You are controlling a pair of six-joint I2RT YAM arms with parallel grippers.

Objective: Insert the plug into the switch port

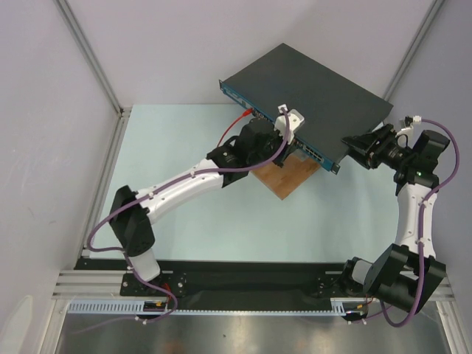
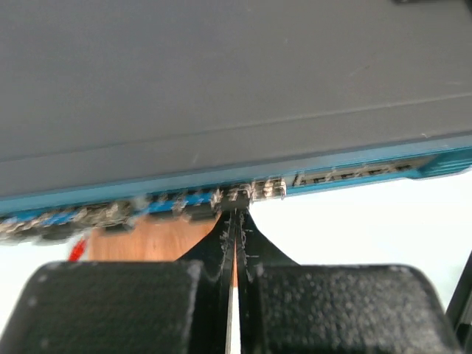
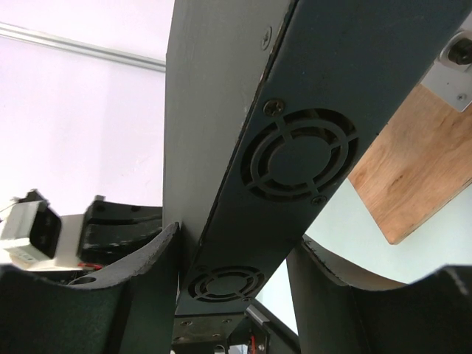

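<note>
Item, switch (image 1: pixel 310 99): a flat dark-grey box. You find it at the far right of the table (image 1: pixel 192 228), partly over the wooden board (image 1: pixel 286 179), with its blue socket face turned toward the left arm. Item, right gripper (image 3: pixel 234 237): its fingers straddle the switch's vented end, one on the top face and one beneath, clamping it. Item, left gripper (image 2: pixel 234 221): its fingers are pressed together, empty, their tips at the socket row. Item, red cable (image 1: pixel 237 122): just left of that gripper.
</note>
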